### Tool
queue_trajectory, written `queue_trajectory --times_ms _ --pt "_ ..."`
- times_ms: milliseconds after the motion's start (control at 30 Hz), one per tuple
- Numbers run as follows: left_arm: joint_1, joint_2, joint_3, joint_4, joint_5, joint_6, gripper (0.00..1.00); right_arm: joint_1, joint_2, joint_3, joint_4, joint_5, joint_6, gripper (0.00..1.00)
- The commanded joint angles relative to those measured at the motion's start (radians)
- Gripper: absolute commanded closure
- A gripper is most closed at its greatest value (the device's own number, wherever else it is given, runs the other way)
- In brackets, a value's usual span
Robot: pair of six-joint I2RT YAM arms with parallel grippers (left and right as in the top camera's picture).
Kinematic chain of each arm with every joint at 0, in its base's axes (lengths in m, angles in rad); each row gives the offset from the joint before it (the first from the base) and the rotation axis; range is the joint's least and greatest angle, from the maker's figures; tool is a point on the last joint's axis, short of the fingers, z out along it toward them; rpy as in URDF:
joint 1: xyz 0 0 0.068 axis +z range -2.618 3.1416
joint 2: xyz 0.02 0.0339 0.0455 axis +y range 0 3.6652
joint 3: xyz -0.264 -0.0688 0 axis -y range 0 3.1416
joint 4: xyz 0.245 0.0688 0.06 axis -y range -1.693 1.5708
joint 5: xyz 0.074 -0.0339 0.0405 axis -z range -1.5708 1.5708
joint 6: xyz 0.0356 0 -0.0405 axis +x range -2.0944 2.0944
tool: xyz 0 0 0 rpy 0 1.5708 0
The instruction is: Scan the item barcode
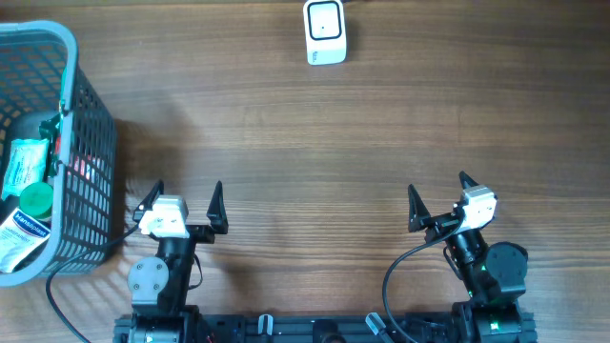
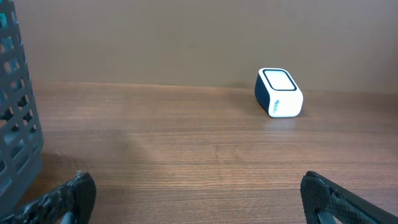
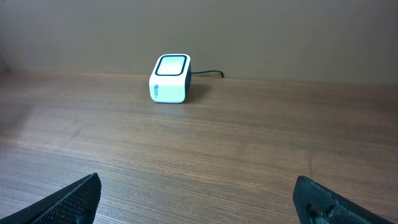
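Hovering at the near edge of the table (image 1: pixel 315 143), the left fingers (image 1: pixel 218 203) are spread wide and grasp nothing, only bare wood showing between them. In the left wrist view the same dark, textured fingers (image 2: pixel 69 198) sit at the bottom corners of the frame, well apart. The right fingers (image 1: pixel 416 207) are released just as wide and are also empty; the right wrist view shows them (image 3: pixel 76 200) splayed to either corner over clear wood grain.

To the left of the left arm, a grey mesh basket (image 1: pixel 92 167) stands at the table's left edge. The items lie inside it: a green-capped container (image 1: pixel 36 200), a white-and-blue packet (image 1: pixel 19 234) nearer the robot, and a green-and-white pack (image 1: pixel 23 162) farther back. Something red (image 1: pixel 84 170) shows through the mesh, but what it is cannot be told. No barcode can be read on any of them.

At the far side of the table, roughly midway between the two arms, sits the white barcode scanner (image 1: pixel 325 32), its dark-rimmed window tilted upward. A black cable (image 3: pixel 210 73) trails from its back.
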Motion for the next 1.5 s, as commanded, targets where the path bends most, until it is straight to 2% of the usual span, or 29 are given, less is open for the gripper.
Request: queue_trajectory --times_ms 0,667,833,1033,1233,1467 --pt "0.008 -0.011 -0.012 0.004 -0.017 -0.017 0.00 -0.004 0.000 -0.001 0.006 0.006 -0.006 0.00" --pt "0.008 -0.011 -0.012 0.007 0.010 -0.021 0.00 -0.004 0.000 -0.001 0.006 0.006 -0.006 0.00" --pt "0.008 -0.011 -0.012 0.007 0.019 -0.133 0.00 -0.004 0.000 -0.001 0.006 0.006 -0.006 0.00" --pt "0.008 -0.003 0.004 -0.021 0.047 -0.133 0.00 -0.004 0.000 -0.001 0.006 0.006 -0.007 0.00" --pt "0.008 0.116 0.093 -0.064 0.046 -0.121 0.00 -0.004 0.000 -0.001 0.006 0.006 -0.007 0.00" --pt "0.008 0.349 0.231 -0.061 0.046 -0.121 0.00 -0.004 0.000 -0.001 0.006 0.006 -0.006 0.00"
